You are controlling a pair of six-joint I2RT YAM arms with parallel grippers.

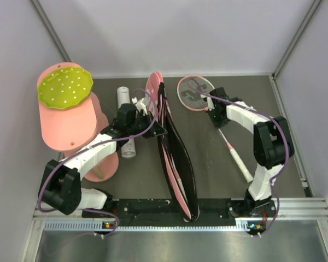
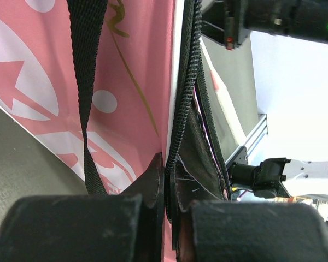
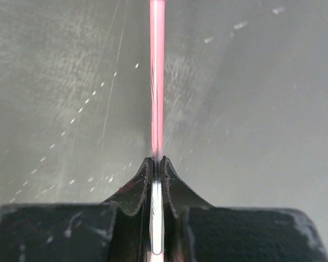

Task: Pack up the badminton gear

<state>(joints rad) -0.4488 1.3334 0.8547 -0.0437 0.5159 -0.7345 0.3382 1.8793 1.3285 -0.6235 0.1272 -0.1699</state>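
Top external view gives us the grey counter (image 1: 208,164) with both arms reaching over it from the near edge. Biggest on it is the pink cylinder (image 1: 65,125) at the far left corner, with a yellow-green dotted disc (image 1: 64,87) on its far end.

Next in size is the pink bag (image 1: 175,158). It stands on its edge and runs from the middle of the far edge down to the middle of the near edge, its black-lined mouth gaping toward the right. From the left wrist we see its pink printed side (image 2: 131,65), a black strap (image 2: 85,82) hanging across it and the black zipper (image 2: 183,109) along its rim.

On the right half of the counter is the racket (image 1: 195,93), its pink-framed head near the far edge and its white handle pointing at the near right corner. We cannot tell whether it rests on the counter or is raised off it.

A white tube (image 1: 123,98) lies between the cylinder and the bag, partly under the left arm.

Our left tool (image 1: 153,117) is clenched on the bag's zippered rim near the middle of its length, its pads pinching the fabric (image 2: 167,174). Our right tool (image 1: 214,114) is clamped on the racket's thin shaft (image 3: 157,82) just below the head, the jaws (image 3: 157,164) pressed tight against it on both sides.
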